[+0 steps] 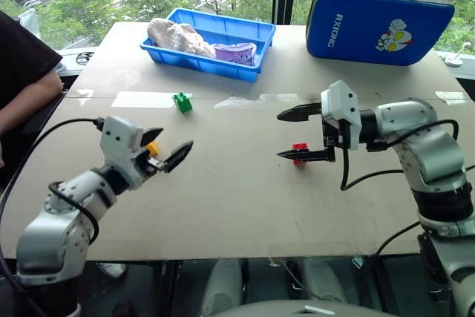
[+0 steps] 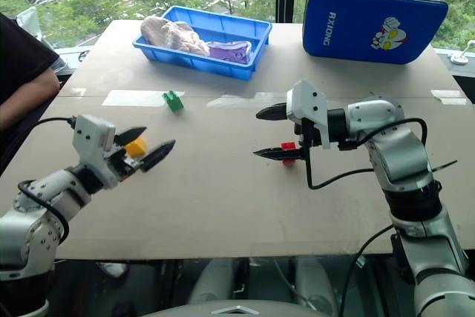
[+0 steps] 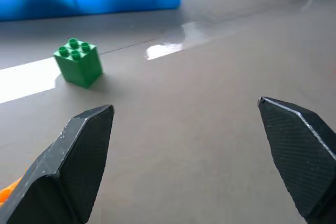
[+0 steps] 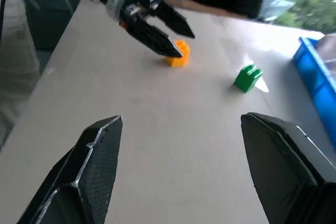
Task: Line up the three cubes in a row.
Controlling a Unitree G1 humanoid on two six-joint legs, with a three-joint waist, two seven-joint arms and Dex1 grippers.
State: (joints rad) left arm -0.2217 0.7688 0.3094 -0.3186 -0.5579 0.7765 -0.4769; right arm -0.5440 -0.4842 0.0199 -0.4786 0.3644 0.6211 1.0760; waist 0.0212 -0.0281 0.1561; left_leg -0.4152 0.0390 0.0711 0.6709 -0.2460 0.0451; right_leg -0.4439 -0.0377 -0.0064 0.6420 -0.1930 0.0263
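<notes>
Cubes lie scattered on the worktop [image 1: 237,183], not in a row. The green cube [image 1: 182,102] stands upright, studs up, toward the far edge on the left half, near a strip of pale tape and a short way in front of the blue tray [image 1: 249,33], which sits at the far edge holding a crumpled cloth [image 1: 178,36] and a purple bag [image 1: 236,53]. The yellow cube [image 1: 152,148] rests on the left half, nearer the front, just beside the left gripper [image 1: 167,148]; the gripper's black fingers are spread wide with nothing between them, and the cube sits behind them, close to the inner finger, though contact cannot be told. The red cube [image 1: 300,152] lies near the middle of the worktop on the right half, partly hidden behind the lower finger of the right gripper [image 1: 293,135]. That gripper points sideways toward the left, its fingers apart one above the other, holding nothing; it hangs above the surface with the red cube beyond it. A blue case [image 1: 378,21] with a cartoon figure stands at the far right corner. A person's arm [image 1: 26,98] in a dark sleeve rests at the left edge.
</notes>
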